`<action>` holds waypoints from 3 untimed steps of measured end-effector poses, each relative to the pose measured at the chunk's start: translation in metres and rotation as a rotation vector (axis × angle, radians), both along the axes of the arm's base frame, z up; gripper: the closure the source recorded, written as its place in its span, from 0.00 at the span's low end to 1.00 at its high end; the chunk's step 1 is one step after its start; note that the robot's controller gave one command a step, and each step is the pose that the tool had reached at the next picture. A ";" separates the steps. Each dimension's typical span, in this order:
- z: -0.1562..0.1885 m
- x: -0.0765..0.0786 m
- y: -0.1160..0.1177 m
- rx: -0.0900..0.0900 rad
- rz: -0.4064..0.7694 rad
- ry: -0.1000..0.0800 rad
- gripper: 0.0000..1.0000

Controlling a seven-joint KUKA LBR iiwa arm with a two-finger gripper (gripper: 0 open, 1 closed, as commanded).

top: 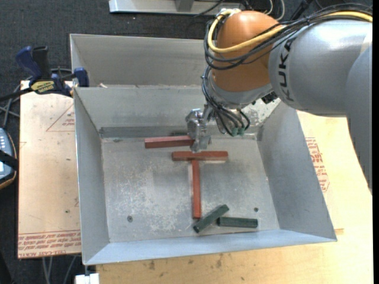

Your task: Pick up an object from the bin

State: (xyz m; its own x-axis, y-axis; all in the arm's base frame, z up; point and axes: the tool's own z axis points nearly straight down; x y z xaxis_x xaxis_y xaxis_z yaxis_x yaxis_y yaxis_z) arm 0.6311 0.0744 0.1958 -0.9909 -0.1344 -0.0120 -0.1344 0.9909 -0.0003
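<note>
Red-brown stick (167, 142), one of six sticks loose in the grey metal bin (89, 158), lies crosswise toward the back of the floor, its right end at the gripper (200, 139). Nearest the front wall: two dark green sticks, flat and square-edged. The left green stick (211, 217) is tilted and the right green stick (238, 222) nearly level, and the two meet at one end. Next back, a long red-brown stick (196, 188) runs front to back, its near end just beside the tilted green one. Its far end meets a red-brown crossbar stick (200, 155), forming a T. All three red-brown pieces look like plain wood strips. Bin floor is dull sheet metal, scuffed and pale-speckled, with sloping walls. Gripper sits low between the crossbar and the farthest red-brown stick's right end; released or clenched, cannot tell. Above it, a smooth orange cover (243, 46) ringed with yellow and black cables (237, 123). Silver arm (331, 58) carries the lettering "KUKA" (284, 70), read sideways.
</note>
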 end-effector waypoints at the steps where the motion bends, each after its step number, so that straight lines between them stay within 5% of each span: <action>1: -0.029 0.017 -0.015 0.000 0.015 0.014 1.00; 2: 0.030 -0.007 0.024 -0.002 0.021 0.015 1.00; 3: 0.036 -0.006 0.042 0.002 0.054 -0.005 1.00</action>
